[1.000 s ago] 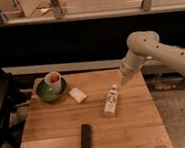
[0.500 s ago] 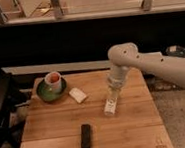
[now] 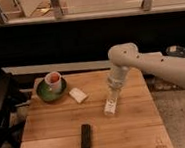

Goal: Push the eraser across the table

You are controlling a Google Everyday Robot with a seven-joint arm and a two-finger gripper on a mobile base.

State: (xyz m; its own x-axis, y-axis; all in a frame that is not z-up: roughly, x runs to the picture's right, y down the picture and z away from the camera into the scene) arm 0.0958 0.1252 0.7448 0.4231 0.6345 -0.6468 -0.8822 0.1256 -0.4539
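Near edge: the eraser [image 3: 86, 136] lies flat on the table [image 3: 137, 128], at about 6 o'clock from the table's centre. Its long side points away and nothing touches it.

At 1 o'clock from it lies the white bottle [image 3: 110, 105]. The gripper [image 3: 114, 93] hangs right over the bottle's far end, clenched, with nothing seen in its grasp. Contact with the bottle cannot be confirmed.

Risk: a descent or sweep begun from here would likely strike the bottle and roll it, rather than push the eraser.

Farther back, at 11 o'clock, a cream block [image 3: 79, 94] and a green dish [image 3: 42, 95] holding a cup [image 3: 53, 80] could obstruct a long push in that direction.

Bottle label: unreadable.
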